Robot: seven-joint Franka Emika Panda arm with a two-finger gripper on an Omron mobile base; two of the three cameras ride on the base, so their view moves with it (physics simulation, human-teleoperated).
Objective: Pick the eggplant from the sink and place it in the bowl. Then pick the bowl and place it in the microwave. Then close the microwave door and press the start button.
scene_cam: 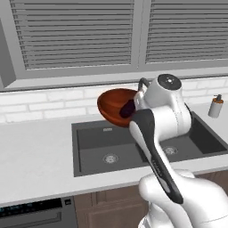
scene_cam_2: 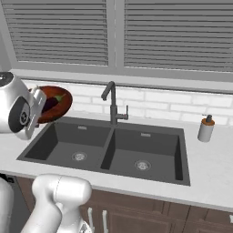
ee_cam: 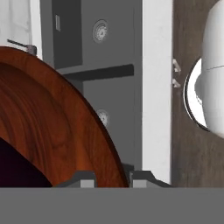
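I've got the gripper (ee_cam: 112, 178) clamped on the rim of the wide reddish-brown wooden bowl (scene_cam: 115, 106), lifted over the dark grey sink (scene_cam_2: 109, 144) for carrying, small purple eggplant (scene_cam_2: 51, 103) inside

bowl (ee_cam: 52, 127) glossy reddish wood grain; sink (scene_cam_2: 113, 150) matt dark grey.
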